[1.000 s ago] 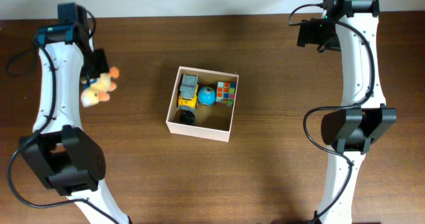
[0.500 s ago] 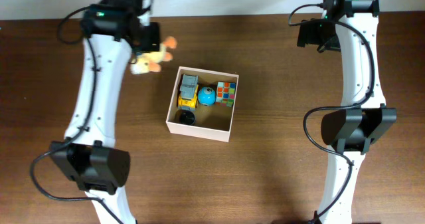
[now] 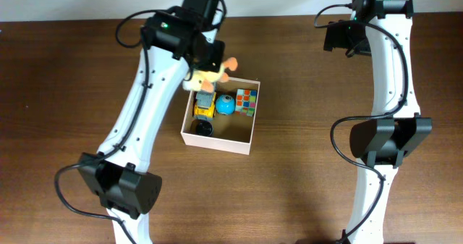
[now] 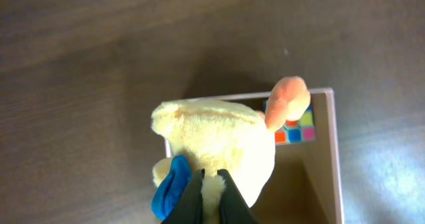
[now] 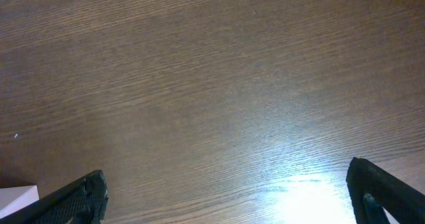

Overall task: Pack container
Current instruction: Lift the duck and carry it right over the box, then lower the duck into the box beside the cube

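The brown table [image 3: 304, 186] carries the container [image 3: 233, 128] near its middle, a little left of centre. It sits flat with its open face up. It is square, so no side is the long one, and its walls are turned slightly off the table's edges.

My left arm [image 3: 148, 92] reaches from its base at the near left, far and rightward in a long arc, so the wrist hangs above the box's far left corner. My right arm [image 3: 394, 77] stands along the right side, its wrist at the far right, well apart from the box.

My left gripper [image 4: 212, 184] is clenched on a yellow plush toy [image 3: 212, 75], pinching its fur between the fingers. The toy hangs above the far left corner of the box, and its orange tip [image 4: 287, 99] points right.

My right gripper [image 5: 226, 197] is spread wide over bare wood, holding nothing.

Inside the box, along the far side, lie a yellow and grey toy truck [image 3: 205, 103] at the left, a blue ball [image 3: 225, 105] just beside it, and a coloured cube [image 3: 247, 102] at the right. A small black thing [image 3: 203, 127] lies near the truck at the left wall; what it is I cannot tell
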You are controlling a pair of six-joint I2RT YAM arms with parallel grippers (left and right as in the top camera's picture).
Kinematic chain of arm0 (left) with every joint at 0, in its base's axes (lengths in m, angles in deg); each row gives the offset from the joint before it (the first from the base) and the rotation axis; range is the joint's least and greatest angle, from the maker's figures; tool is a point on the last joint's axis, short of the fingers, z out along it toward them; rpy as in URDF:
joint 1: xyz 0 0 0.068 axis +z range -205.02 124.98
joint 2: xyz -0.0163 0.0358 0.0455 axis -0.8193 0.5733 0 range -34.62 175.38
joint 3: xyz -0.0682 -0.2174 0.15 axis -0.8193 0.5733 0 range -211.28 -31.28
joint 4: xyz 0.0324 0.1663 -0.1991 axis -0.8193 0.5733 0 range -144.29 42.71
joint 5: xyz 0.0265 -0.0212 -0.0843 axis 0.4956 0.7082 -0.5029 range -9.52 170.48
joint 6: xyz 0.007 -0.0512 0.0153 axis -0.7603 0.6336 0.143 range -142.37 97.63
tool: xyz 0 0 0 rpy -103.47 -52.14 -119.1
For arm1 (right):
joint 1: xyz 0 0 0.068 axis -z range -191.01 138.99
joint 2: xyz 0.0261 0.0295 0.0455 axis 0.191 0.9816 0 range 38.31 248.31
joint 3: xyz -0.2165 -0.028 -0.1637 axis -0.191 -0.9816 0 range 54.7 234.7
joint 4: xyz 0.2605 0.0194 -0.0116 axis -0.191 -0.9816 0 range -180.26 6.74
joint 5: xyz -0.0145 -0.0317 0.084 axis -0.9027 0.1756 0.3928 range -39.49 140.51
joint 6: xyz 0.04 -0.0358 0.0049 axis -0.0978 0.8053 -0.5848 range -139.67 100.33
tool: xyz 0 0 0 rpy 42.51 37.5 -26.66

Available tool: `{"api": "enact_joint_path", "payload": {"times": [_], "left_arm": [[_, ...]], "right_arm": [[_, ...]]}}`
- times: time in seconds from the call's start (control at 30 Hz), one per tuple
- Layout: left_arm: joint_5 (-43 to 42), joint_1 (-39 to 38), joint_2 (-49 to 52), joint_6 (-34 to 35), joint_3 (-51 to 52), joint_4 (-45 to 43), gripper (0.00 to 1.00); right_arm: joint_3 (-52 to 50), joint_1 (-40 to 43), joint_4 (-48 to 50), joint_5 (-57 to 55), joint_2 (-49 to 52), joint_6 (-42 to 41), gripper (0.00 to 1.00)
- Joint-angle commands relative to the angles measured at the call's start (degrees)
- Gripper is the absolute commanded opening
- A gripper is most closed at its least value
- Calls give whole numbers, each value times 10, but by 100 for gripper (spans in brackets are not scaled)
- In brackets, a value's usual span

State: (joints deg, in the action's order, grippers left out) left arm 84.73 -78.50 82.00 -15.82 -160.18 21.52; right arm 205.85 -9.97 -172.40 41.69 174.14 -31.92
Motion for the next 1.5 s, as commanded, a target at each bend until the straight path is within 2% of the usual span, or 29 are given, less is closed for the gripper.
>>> {"api": "enact_joint_path", "payload": {"times": [0.0, 0.27, 0.47, 0.67, 0.93, 1.47], "left_arm": [[-16, -15, 0, -39, -13, 14, 2], [-27, -54, 0, -192, -13, 57, 2], [-90, -57, 2, -279, -12, 62, 2], [-90, -57, 15, -281, -3, 64, 2], [-111, -57, 18, -306, 75, 56, 2], [-161, -58, 22, -307, 215, -55, 2]], "right_arm": [[-2, 2, 0, -7, -4, -7, 99], [-2, 2, 0, -7, -4, -7, 99], [-2, 2, 0, -7, -4, -7, 99], [-2, 2, 0, -7, -4, -7, 99], [-2, 2, 0, -7, -4, -7, 99], [-2, 2, 0, -7, -4, -7, 99]]}}
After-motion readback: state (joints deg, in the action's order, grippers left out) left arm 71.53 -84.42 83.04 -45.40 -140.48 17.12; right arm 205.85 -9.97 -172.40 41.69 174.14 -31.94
